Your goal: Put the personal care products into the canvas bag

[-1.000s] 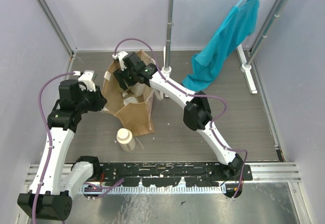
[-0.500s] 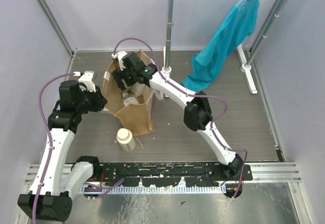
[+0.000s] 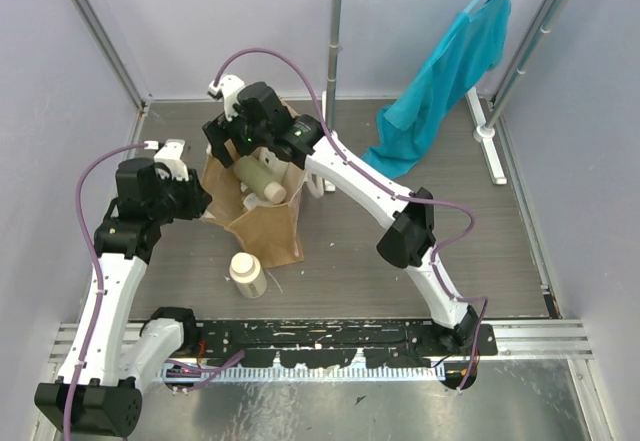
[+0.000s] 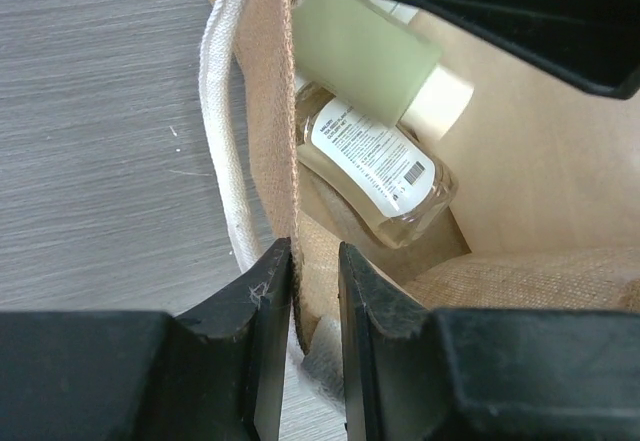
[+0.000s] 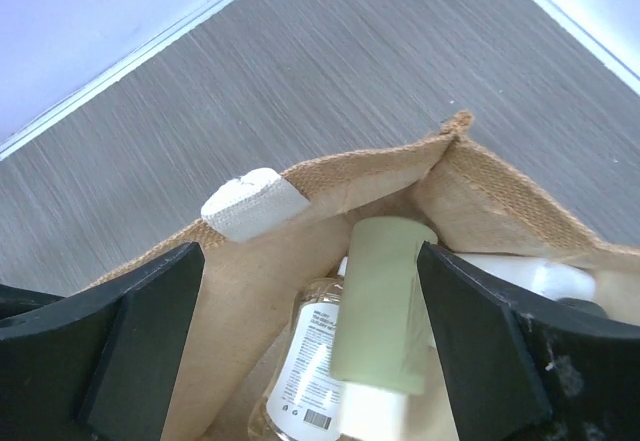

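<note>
Top view: tan-brown canvas tote bag [image 3: 268, 229] stands upright on the grey wood-grain table [image 3: 330, 266]. Left gripper [image 3: 190, 199] is at the bag's 9 o'clock rim. Right gripper [image 3: 232, 139] hangs over the mouth at about 11 o'clock. The cream round bottle [image 3: 247, 273] stands on the table at the bag's 6 o'clock, just beside it and outside. The olive-green round bottle [image 3: 258, 175] lies tilted inside the mouth. The teal cloth garment [image 3: 448, 73] hangs at 2 o'clock, well apart.

Left wrist cam adds the grip: left gripper [image 4: 314, 296] has its fingers [image 4: 262, 306] pinched tight on the bag wall, with the whitish strap handle [image 4: 215, 111] running along the outside. Only the wrist cams show the amber clear bottle with a printed label [image 4: 372, 166]; it sits under the green one, touching it.

Right wrist cam: right gripper [image 5: 308, 253] is spread wide, holding nothing, with the green bottle [image 5: 378, 306] and amber bottle [image 5: 303, 361] below it. At 3 o'clock there's a whitish object [image 5: 525, 276], partly hidden; can't tell what it is.
</note>
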